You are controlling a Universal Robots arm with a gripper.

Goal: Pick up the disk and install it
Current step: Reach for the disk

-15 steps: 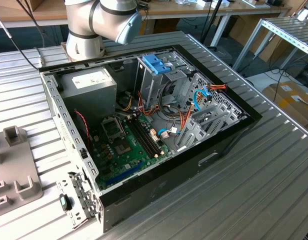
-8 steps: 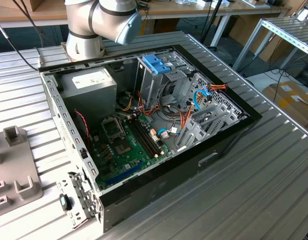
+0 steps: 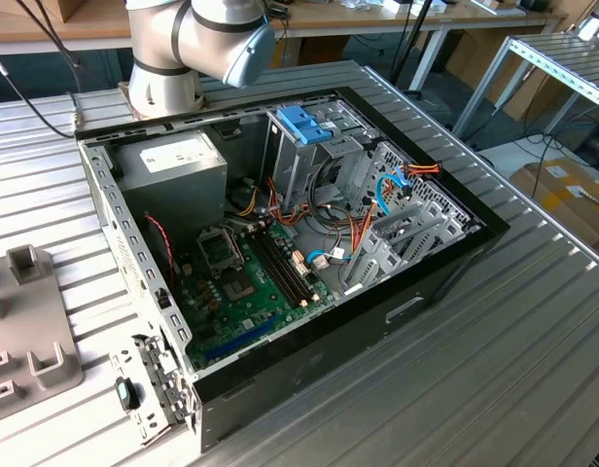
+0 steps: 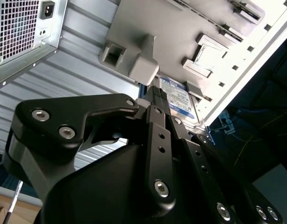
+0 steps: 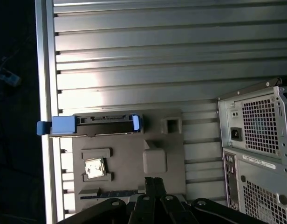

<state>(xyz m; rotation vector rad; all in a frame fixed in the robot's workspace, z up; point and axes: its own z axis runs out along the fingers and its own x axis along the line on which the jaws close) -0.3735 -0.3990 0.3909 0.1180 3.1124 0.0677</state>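
exterior view: angled down into the PC case (image 3: pixel 431 284)
both wrist views: past the tool (image 5: pixel 152 181), same grey holder (image 5: pixel 127 156)

The counter (image 3: pixel 533 321) is a wide surface of ribbed grey metal, and in the first wrist view a bright patch of light lies across its slats. Behind it, in the exterior view, a long wooden bench (image 3: pixel 377 17) stands on white metal legs. At the exterior view's right a metal rack (image 3: pixel 562 60) stands over a grey floor (image 3: pixel 504 161), where a cardboard box (image 3: pixel 569 195) lies.
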